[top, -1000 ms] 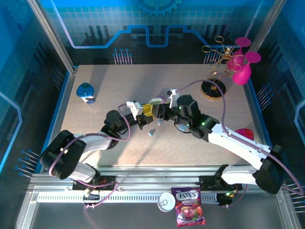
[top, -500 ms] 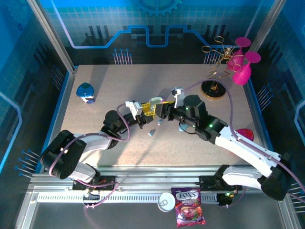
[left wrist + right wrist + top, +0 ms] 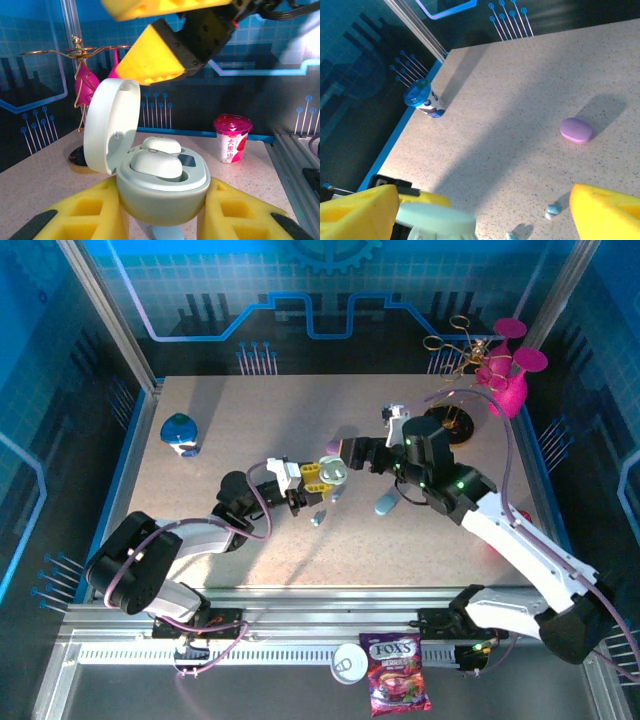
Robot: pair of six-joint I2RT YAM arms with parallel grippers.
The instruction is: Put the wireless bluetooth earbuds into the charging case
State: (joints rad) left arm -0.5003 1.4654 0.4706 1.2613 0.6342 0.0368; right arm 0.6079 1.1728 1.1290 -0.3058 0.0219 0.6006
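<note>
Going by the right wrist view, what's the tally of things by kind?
Cases: 2, the pale green charging case and the purple case
Loose earbuds: 2
Blue-capped cup: 1
Total: 5

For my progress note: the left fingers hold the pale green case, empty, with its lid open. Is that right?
Not empty: the left wrist view shows two earbuds seated in the case. The rest is right.

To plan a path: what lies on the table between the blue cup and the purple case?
Nothing; in the right wrist view the table is bare between the blue cup and the purple case.
</note>
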